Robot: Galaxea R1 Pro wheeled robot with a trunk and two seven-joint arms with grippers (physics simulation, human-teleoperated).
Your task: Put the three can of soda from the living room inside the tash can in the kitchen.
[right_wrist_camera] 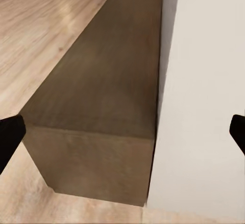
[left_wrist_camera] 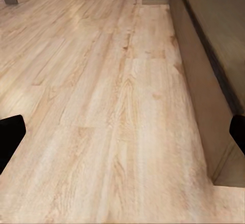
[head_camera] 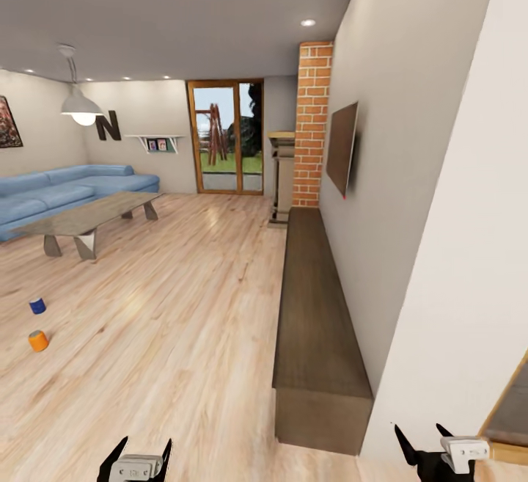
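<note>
Two cans of soda stand on the wooden floor at the far left of the head view: a blue can (head_camera: 37,306) and, nearer to me, an orange can (head_camera: 38,340). Both are well ahead and to the left of my arms. My left gripper (head_camera: 139,454) is open at the bottom edge of the head view, with nothing between its black fingers. My right gripper (head_camera: 424,444) is open too, low at the right beside the white wall corner. The tash can is out of view.
A long dark low cabinet (head_camera: 317,306) runs along the right wall under a black TV (head_camera: 342,148), ending close to my right gripper. A glass-topped coffee table (head_camera: 86,218) and blue sofa (head_camera: 66,187) stand at the back left. A brick fireplace column (head_camera: 312,122) rises behind the cabinet.
</note>
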